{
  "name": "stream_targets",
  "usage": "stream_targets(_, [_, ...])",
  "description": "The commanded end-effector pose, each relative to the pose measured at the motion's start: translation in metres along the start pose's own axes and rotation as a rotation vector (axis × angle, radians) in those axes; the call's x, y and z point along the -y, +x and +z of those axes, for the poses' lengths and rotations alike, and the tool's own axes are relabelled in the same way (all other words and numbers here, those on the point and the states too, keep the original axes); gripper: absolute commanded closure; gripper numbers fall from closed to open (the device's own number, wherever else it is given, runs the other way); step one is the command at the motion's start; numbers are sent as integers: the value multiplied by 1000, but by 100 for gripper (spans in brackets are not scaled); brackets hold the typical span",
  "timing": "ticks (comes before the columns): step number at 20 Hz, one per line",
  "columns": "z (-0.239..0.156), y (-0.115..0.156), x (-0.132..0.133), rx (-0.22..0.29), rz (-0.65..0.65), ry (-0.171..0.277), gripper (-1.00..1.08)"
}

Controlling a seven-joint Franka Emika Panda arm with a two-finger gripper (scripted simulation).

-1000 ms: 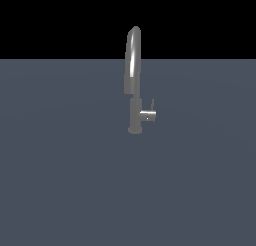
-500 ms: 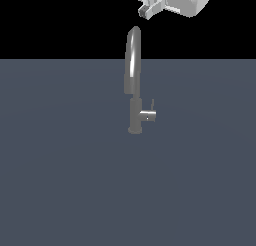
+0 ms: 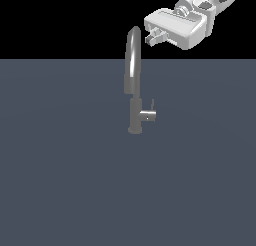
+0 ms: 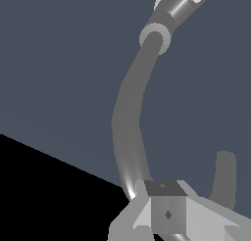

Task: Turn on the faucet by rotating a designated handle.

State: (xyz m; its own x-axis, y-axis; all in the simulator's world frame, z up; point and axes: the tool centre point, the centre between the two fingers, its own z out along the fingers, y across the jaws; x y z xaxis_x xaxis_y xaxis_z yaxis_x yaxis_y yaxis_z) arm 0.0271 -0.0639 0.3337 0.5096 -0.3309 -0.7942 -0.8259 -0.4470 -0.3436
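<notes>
The faucet (image 3: 135, 112) stands upright on the dark grey surface, its gooseneck spout (image 3: 133, 50) arching high. The handle (image 3: 148, 115) juts from the column toward the exterior view's right, and its thin lever (image 3: 152, 105) points up. My white gripper (image 3: 150, 38) hangs high at the upper right, level with the top of the arch and just right of it, far above the handle. Its fingers sit together with nothing between them. In the wrist view the gripper (image 4: 166, 193) hovers over the curved spout (image 4: 128, 117), and the handle (image 4: 182, 2) shows far beyond.
The flat dark grey surface (image 3: 65, 180) stretches around the faucet in all directions. Black background fills the space above its far edge.
The gripper was out of view a second ago. It has come in from the top and moved down and slightly right to beside the top of the spout. The faucet has not moved.
</notes>
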Motion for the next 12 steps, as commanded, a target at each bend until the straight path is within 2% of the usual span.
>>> stream_targets(1, [0, 20, 1, 42, 47, 48, 108])
stream_targets(12, [16, 119, -8, 246, 282, 284, 108])
